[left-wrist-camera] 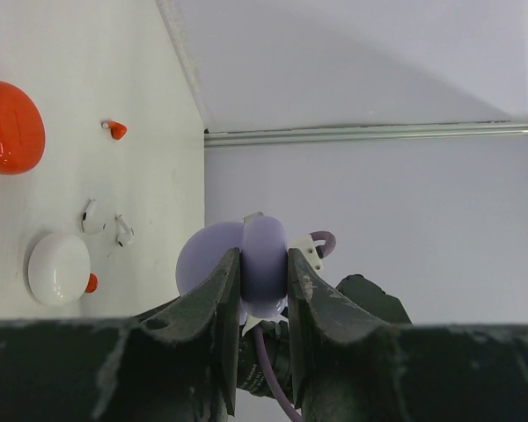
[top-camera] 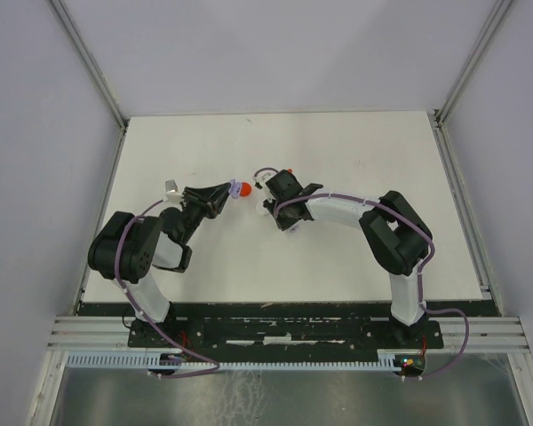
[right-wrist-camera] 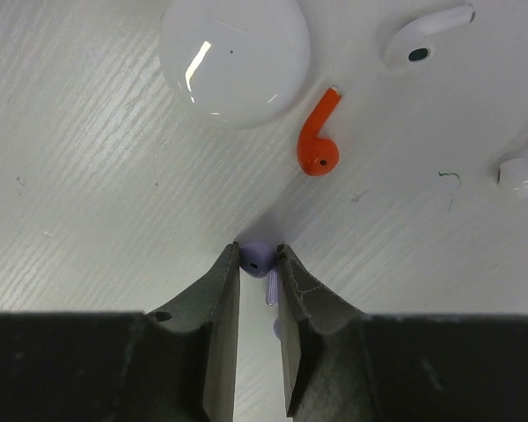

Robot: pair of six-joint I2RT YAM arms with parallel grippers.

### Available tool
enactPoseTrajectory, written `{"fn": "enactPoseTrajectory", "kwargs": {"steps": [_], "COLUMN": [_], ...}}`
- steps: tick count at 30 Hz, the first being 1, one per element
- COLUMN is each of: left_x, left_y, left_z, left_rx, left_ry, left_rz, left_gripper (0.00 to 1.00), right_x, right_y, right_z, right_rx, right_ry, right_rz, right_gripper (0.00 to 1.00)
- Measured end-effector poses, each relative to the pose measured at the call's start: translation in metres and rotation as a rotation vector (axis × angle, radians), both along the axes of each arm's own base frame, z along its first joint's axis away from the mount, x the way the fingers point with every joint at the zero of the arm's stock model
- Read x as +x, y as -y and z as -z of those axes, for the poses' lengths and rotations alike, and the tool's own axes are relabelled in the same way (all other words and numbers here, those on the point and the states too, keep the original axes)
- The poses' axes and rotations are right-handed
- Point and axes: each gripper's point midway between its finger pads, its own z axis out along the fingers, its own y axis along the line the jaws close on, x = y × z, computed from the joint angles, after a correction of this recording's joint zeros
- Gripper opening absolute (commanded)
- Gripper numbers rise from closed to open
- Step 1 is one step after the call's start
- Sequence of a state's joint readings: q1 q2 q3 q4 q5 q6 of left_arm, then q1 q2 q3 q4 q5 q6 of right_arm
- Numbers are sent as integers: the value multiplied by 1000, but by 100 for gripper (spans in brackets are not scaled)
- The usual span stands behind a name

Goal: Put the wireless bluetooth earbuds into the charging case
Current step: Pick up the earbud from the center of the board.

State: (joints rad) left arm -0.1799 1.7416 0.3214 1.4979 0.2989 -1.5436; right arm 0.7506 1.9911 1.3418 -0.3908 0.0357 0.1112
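Left wrist view shows the left tool [left-wrist-camera: 264, 268] clamped on the lavender charging case [left-wrist-camera: 202, 257]. The right tool [right-wrist-camera: 259, 262] is closed on a lavender earbud [right-wrist-camera: 257, 256], close over the bench [right-wrist-camera: 88, 220].

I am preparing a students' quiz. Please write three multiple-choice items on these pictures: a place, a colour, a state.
1. In the right wrist view the red earbud lies: A. on the table beside the white case B. inside it C. on top of it
2. What colour is the charging case in the left hand? A. red B. white C. lavender
3. The right hand is: A. open B. shut on a lavender earbud C. shut on a coin

1 A, it lies bare beside the case; 2 C, lavender shows in its grip; 3 B, it pinches that earbud.
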Motion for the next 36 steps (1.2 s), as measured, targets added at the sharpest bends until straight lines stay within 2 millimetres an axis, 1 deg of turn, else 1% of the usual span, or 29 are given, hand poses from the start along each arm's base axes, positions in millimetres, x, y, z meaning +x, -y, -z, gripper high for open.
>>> {"fn": "enactPoseTrajectory", "kwargs": {"steps": [4,6,11,15,19,22,29,31,33,35,36], "left_x": [0,0,-1,-2,-2,-2,-2,-2,-2,-2,-2], "left_y": [0,0,2,2,3,3,3,3,3,3,3], "left_z": [0,0,2,4,5,5,5,5,5,5,5], "left_rx": [0,0,2,3,4,3,3,3,3,3,3], "left_ry": [0,-1,-4,-9,-14,-14,-14,-14,-13,-13,-14], "left_rz": [1,3,12,17,18,18,18,18,18,19,19], "left_gripper": [5,5,5,5,5,5,5,5,5,5,5], "right_x": [3,6,18,27,34,38,41,41,41,41,41], "right_y": [5,12,24,35,44,51,62,66,69,73,75], "right_z": [-3,-8,-34,-59,-72,-75,-72,-73,-74,-77,-78], "right_rx": [2,-5,8,37,50,43,20,14,15,14,12], "right_ry": [40,73,189,283,343,370,390,397,405,420,430], "right_rz": [29,57,145,222,284,324,381,394,408,428,440], "right_gripper": [24,23,23,21,18,18,16,12,6,1,1]}}
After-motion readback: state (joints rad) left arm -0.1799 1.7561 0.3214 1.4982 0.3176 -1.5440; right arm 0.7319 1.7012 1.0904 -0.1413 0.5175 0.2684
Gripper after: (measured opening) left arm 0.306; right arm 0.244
